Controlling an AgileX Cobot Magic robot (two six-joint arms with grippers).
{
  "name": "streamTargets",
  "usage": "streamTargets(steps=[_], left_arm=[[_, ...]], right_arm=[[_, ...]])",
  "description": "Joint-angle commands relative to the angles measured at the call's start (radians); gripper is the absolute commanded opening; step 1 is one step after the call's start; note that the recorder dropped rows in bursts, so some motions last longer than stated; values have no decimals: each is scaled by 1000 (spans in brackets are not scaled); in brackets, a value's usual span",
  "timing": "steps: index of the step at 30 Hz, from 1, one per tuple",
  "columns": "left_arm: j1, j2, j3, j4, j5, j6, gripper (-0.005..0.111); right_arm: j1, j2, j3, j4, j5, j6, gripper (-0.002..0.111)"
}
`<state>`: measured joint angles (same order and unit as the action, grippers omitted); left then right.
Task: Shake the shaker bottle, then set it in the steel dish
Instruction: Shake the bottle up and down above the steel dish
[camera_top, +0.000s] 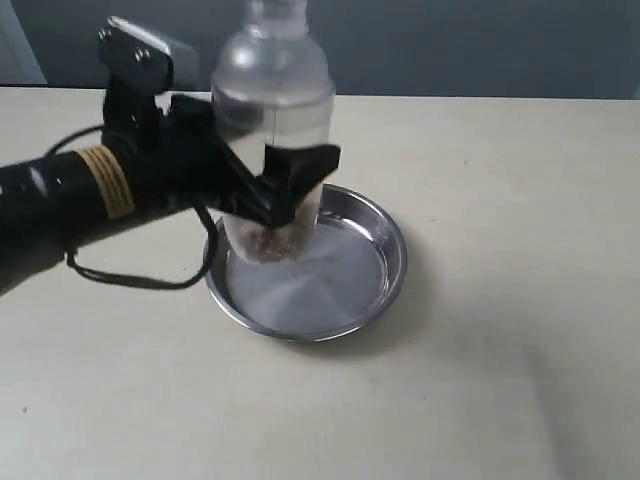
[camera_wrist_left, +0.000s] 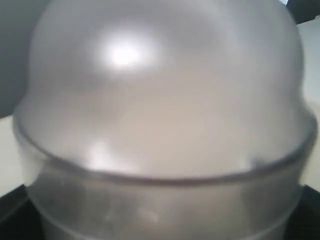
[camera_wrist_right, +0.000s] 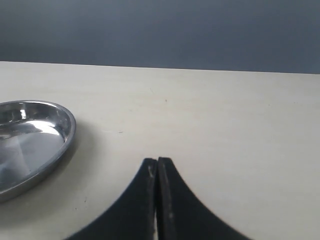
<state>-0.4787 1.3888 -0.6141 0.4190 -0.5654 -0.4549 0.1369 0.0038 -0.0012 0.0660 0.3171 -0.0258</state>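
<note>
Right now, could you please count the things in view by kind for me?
Bottles: 1, the bottle
Dishes: 1, the dish
Grippers: 2, the left gripper shut on the bottle, the right gripper shut and empty
Total: 4

The shaker bottle (camera_top: 275, 100) is clear plastic, frosted and smooth, with a soft highlight on its dome in the left wrist view. The brown bits (camera_top: 272, 240) inside look matt and granular. The steel dish (camera_top: 395, 255) is bright polished metal; its rim is mirror-like and its flat bottom shows faint radial streaks. The desk (camera_top: 480, 380) is pale beige, matt and smooth, material undetermined. The left gripper (camera_top: 285, 190) and right gripper (camera_wrist_right: 157, 172) are matt black, apparently plastic. The arm wrapping (camera_top: 108, 182) is tan and ribbed.
</note>
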Motion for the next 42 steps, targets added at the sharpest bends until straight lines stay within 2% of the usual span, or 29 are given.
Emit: streamTargets(steps=[1,2,5,6,7,10,12,13,15,17,20,22,23,24,25,27,28,29,30,32,33,34,35,37,38,39,40,41,42], left_arm=[[-2,0,-50,-110,3,78,0],[-2,86,-32,-115,-38,47,0],[-2,17,-65,-10,-195,-14,0],[-2,-15,-80,-3,-183,-7,0],[-2,-28,-88,-29,-115,14,0],[-2,90,-52,-98,14,47,0],[-2,106,-52,-70,-13,24,0],[-2,62,-59,-3,-94,7,0],[-2,-23,-89,17,-176,-4,0],[-2,-77,-109,-37,-94,19,0],[-2,48,-50,-52,2,10,0],[-2,77,-34,-8,-66,-86,0],[-2,3,-45,73,-203,-122,0],[-2,-44,-57,89,-226,-110,0],[-2,-66,-55,15,-94,-42,0],[-2,48,-7,-135,11,36,0],[-2,50,-5,-115,1,18,0],[-5,-19,-18,36,-113,-32,0],[-5,-69,-33,56,-155,-36,0],[-5,-118,-51,-20,-87,8,0],[-5,-74,-20,-121,-18,63,0],[-2,-22,4,-155,-12,68,0],[-2,29,19,-122,-80,-39,0],[-4,-80,-16,44,-316,-101,0],[-4,-108,-38,44,-259,-71,0],[-28,-94,-42,-65,-42,28,0],[-34,-41,-22,-131,34,104,0],[-34,53,7,-197,34,103,0],[-37,56,10,-158,6,69,0]], right_arm=[[4,-4,1,-1,-12,0,-1],[4,-4,1,-1,-12,0,-1],[4,-4,1,-1,-12,0,-1],[4,-4,1,-1,-12,0,-1],[4,-4,1,-1,-12,0,-1],[4,-4,1,-1,-12,0,-1],[4,-4,1,-1,-12,0,-1],[4,-4,1,-1,-12,0,-1],[4,-4,1,-1,-12,0,-1],[4,-4,1,-1,-12,0,-1],[4,-4,1,-1,-12,0,-1],[4,-4,1,-1,-12,0,-1],[4,-4,1,-1,-12,0,-1],[4,-4,1,-1,-12,0,-1],[4,-4,1,-1,-12,0,-1],[4,-4,1,-1,-12,0,-1],[4,-4,1,-1,-12,0,-1],[4,-4,1,-1,-12,0,-1],[4,-4,1,-1,-12,0,-1],[4,-4,1,-1,-12,0,-1],[4,-4,1,-1,-12,0,-1],[4,-4,1,-1,-12,0,-1],[4,-4,1,-1,-12,0,-1],[4,-4,1,-1,-12,0,-1],[4,-4,1,-1,-12,0,-1],[4,-4,1,-1,-12,0,-1],[4,-4,1,-1,-12,0,-1],[4,-4,1,-1,-12,0,-1],[4,-4,1,-1,-12,0,-1]])
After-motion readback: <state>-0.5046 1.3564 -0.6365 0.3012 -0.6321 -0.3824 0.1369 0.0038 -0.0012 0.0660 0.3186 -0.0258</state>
